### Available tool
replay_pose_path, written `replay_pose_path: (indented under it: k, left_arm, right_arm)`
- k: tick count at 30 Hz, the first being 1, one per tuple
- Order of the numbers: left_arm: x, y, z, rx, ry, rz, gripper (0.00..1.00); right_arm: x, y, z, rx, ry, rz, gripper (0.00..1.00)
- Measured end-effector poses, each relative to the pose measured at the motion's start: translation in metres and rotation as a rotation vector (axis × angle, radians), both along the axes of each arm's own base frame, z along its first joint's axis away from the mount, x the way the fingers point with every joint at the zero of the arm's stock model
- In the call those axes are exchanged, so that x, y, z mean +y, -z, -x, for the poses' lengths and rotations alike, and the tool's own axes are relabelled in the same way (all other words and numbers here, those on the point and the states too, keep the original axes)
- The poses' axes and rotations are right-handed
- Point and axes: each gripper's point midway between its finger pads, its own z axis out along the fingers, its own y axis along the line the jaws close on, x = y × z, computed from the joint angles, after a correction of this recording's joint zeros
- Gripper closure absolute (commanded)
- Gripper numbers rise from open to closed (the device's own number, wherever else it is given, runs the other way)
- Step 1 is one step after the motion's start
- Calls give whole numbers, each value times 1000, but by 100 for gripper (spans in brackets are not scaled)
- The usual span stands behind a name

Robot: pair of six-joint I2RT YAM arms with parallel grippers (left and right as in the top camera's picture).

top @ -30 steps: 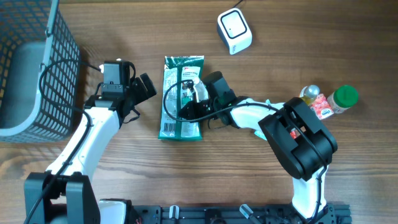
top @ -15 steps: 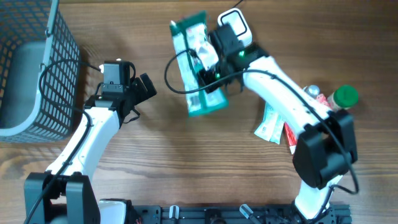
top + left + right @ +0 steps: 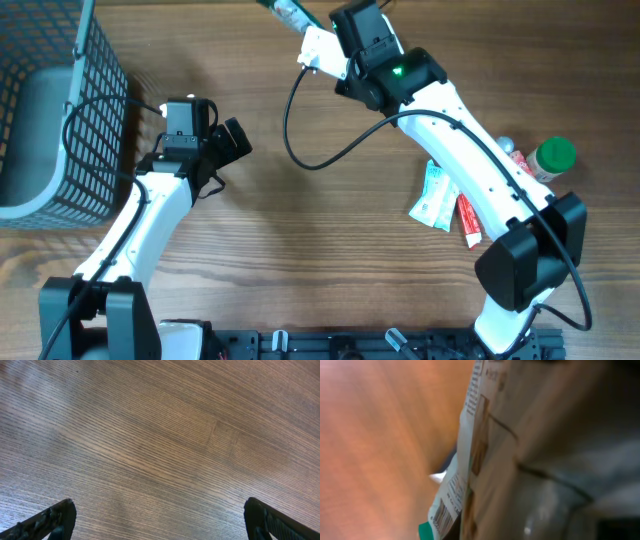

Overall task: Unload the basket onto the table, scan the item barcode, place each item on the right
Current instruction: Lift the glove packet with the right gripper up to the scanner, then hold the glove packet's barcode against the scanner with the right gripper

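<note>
Green-white packet (image 3: pixel 468 445) aloft, tilted, barcode (image 3: pixel 440 516) at corner

Your table (image 3: pixel 160 440) is wood with a fine, straight grain, smooth, with a soft satin sheen. The packet (image 3: pixel 470 460) looks like thin printed plastic film, creased and glossy. The basket (image 3: pixel 60 90) reads as grey-blue moulded plastic with slotted sides. The right arm's shell (image 3: pixel 470 160) is smooth white plastic. The teal sachet (image 3: pixel 432 196) looks like printed film.

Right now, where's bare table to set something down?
Bare wood mid-table between left gripper and right arm, down to the near edge. Crowded right: sachets, green-capped bottle. The basket takes far left.
</note>
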Motion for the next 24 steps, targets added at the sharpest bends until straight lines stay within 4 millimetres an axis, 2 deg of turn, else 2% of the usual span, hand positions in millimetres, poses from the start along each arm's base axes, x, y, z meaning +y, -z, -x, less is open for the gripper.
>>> replay_pose_path:
  k: [5, 8, 17, 24]
  left_arm:
    - [0, 0, 0, 1, 0, 0, 0]
    - [0, 0, 0, 2, 0, 0, 0]
    - [0, 0, 0, 2, 0, 0, 0]
    - [0, 0, 0, 1, 0, 0, 0]
  right_arm:
    - [-4, -34, -33, -210, 5, 89, 95]
    - [-6, -40, -56, -308, 36, 125, 96]
    - [-7, -1, -99, -413, 127, 211, 96]
    - [-13, 35, -111, -413, 193, 264, 96]
